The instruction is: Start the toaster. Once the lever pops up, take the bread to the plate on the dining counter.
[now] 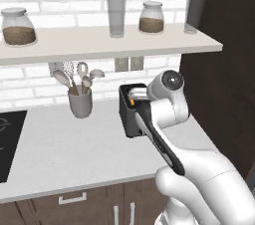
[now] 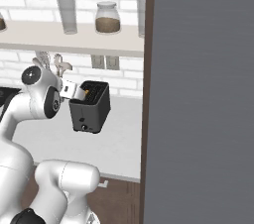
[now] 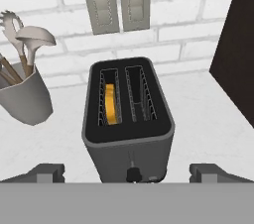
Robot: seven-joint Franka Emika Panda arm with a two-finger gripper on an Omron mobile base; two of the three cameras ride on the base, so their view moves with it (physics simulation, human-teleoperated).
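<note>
Gripper (image 3: 127, 173) fingers spread wide, empty, flanking toaster (image 3: 128, 119) front, bread (image 3: 112, 104) in left slot

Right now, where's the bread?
In the hand view the bread sits down in the left slot of the toaster, on the grey counter right of the utensil holder.

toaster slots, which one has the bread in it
The left slot of the toaster, as the hand view shows it, on the utensil holder's side. The golden bread sits down inside it; the right slot shows only bare wire guides.
</note>
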